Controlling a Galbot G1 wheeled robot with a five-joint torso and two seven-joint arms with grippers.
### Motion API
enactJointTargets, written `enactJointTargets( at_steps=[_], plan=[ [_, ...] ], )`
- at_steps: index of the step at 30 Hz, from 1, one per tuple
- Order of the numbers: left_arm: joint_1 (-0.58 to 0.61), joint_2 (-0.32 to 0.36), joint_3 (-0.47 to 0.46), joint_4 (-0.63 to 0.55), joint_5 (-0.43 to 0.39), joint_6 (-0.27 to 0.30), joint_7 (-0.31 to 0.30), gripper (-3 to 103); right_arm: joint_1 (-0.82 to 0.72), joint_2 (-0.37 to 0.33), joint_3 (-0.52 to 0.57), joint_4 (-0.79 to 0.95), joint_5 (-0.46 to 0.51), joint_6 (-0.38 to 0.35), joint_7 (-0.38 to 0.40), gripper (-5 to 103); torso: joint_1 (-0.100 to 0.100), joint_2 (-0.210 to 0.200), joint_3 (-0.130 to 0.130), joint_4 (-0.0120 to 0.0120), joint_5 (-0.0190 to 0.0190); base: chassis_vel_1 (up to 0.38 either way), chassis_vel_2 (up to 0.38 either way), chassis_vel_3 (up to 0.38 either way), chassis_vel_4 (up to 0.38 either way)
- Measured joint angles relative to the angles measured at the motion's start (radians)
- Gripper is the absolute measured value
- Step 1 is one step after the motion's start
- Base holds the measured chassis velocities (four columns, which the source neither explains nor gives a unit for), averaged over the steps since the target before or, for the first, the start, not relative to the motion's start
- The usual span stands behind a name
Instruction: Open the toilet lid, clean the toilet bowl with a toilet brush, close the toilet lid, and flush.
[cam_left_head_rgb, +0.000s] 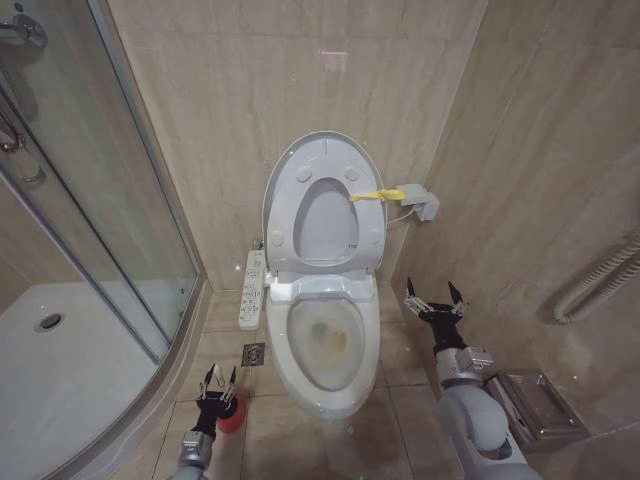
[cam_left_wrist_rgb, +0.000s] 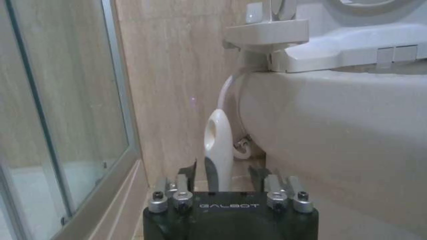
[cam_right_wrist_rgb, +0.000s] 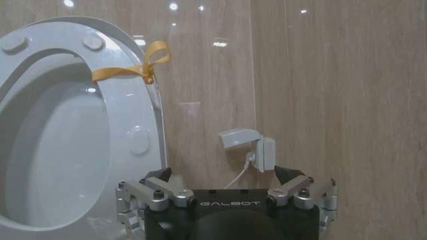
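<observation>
Standing raised against the wall, the toilet lid (cam_left_head_rgb: 322, 180) leaves the toilet bowl (cam_left_head_rgb: 325, 350) exposed. Left gripper (cam_left_head_rgb: 218, 382) fingers flank the toilet brush (cam_left_wrist_rgb: 218, 145) handle; contact unclear. Right gripper (cam_left_head_rgb: 434, 301) hangs beside the bowl, fingers apart.

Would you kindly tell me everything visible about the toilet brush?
The toilet brush has a glossy white plastic handle with an oval hanging hole near its rounded top and a grey band lower down. It stands upright in a small red round cup holder on the tiled floor, left of the bowl. The left tool straddles the handle, fingers open.
</observation>
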Motion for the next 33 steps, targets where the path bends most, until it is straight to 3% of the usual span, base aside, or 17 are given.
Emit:
enactJointTargets(
  at_steps=[5,6,12,13,27,31,33],
  plan=[
    [-0.014,0.0,-0.007,0.021,-0.001,-0.011,0.006,57,0.0,0.0,0.0,0.0,0.0,0.0,0.0,100,0.0,0.0,0.0,-0.0001,0.0,0.0,0.0,0.0,0.0],
    [-0.016,0.0,-0.008,0.024,-0.001,-0.013,0.008,30,0.0,0.0,0.0,0.0,0.0,0.0,0.0,100,0.0,0.0,0.0,-0.0001,0.0,0.0,0.0,0.0,0.0],
    [-0.004,-0.004,-0.009,0.008,-0.002,-0.018,0.011,30,0.0,0.0,0.0,0.0,0.0,0.0,0.0,100,0.0,0.0,0.0,-0.0001,0.0,0.0,0.0,0.0,0.0],
    [0.002,-0.004,-0.009,-0.001,-0.002,-0.018,0.011,21,0.0,0.0,0.0,0.0,0.0,0.0,0.0,100,0.0,0.0,0.0,-0.0001,0.0,0.0,0.0,0.0,0.0],
    [0.129,-0.004,-0.055,-0.17,0.008,-0.072,0.007,21,0.0,0.0,0.0,0.0,0.0,0.0,0.0,100,0.0,0.0,0.0,0.0001,0.0,0.0,0.0,0.0,0.0],
    [0.19,0.002,-0.066,-0.275,0.0,-0.07,-0.005,21,0.0,0.0,0.0,0.0,0.0,0.0,0.0,100,0.0,0.0,0.0,0.0001,-0.0001,0.0,0.0,0.0,0.0],
    [0.248,0.013,-0.071,-0.413,-0.003,-0.053,-0.015,21,0.0,0.0,0.0,0.0,0.0,0.0,0.0,100,0.0,0.0,0.0,-0.0001,0.0,0.0,0.0,0.0,0.0]
  ],
)
